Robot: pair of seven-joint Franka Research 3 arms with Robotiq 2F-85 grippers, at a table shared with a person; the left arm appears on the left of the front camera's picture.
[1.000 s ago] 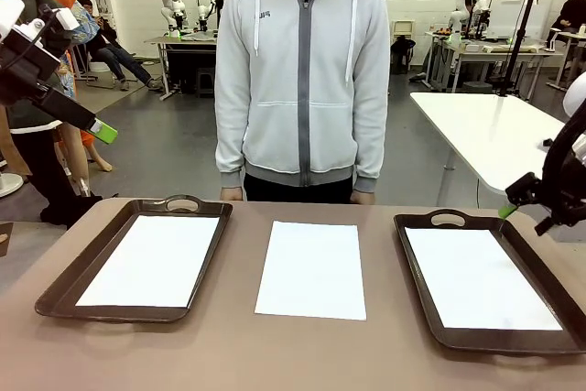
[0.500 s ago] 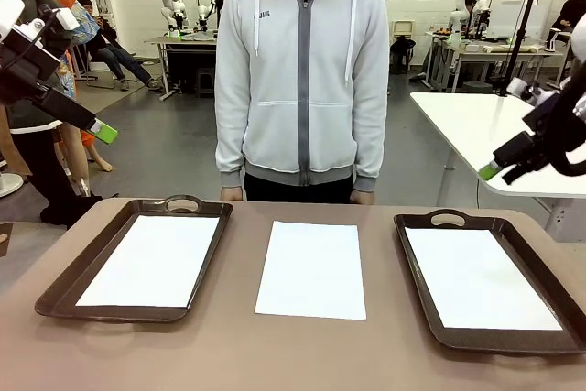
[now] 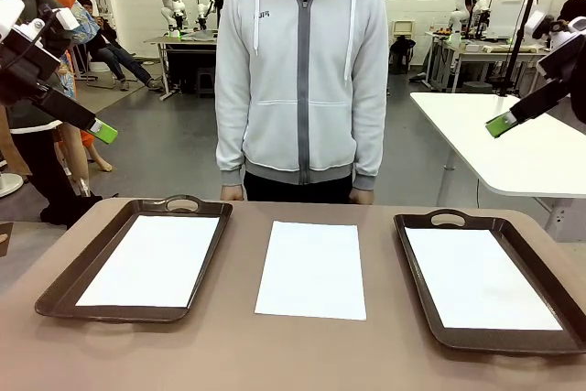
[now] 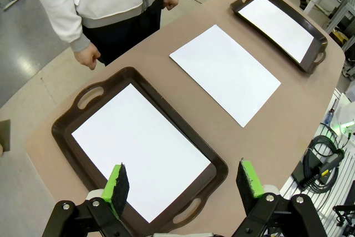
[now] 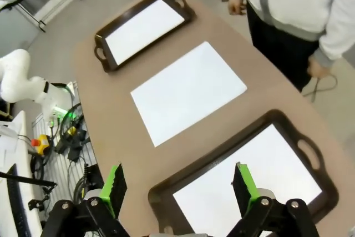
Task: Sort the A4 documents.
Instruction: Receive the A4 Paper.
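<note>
so here's the layout: one loose a4 sheet point(image 3: 312, 268) lies flat on the brown table point(image 3: 302, 354), dead centre between the two trays and touching neither. the left tray point(image 3: 90, 258) already has a sheet point(image 3: 151, 260) lying in it, and the right tray point(image 3: 513, 340) has its own sheet point(image 3: 481, 278). a person point(image 3: 302, 70) stands at the far edge, hands down by the table.

the left gripper point(image 4: 183, 181) hangs well above the left tray, jaws spread wide, nothing in them. the right gripper point(image 5: 179, 184) is high over the right tray, also wide and empty.

my worry is the paper itself. it looks like it weighs nothing, it's thin and floppy, and it lies dead flat, so there's no lip for a finger to get under. a straight pinch from above probably just skates over it. i reckon the trick is to press one green pad near a corner or short edge on my side, drag a little so the sheet buckles up, then close on that ridge. hold it by one edge and it'll droop and swing, so go slow, and squeezing hard will likely crease it. the tray sheets would be worse, since the rims block any sideways approach.
</note>
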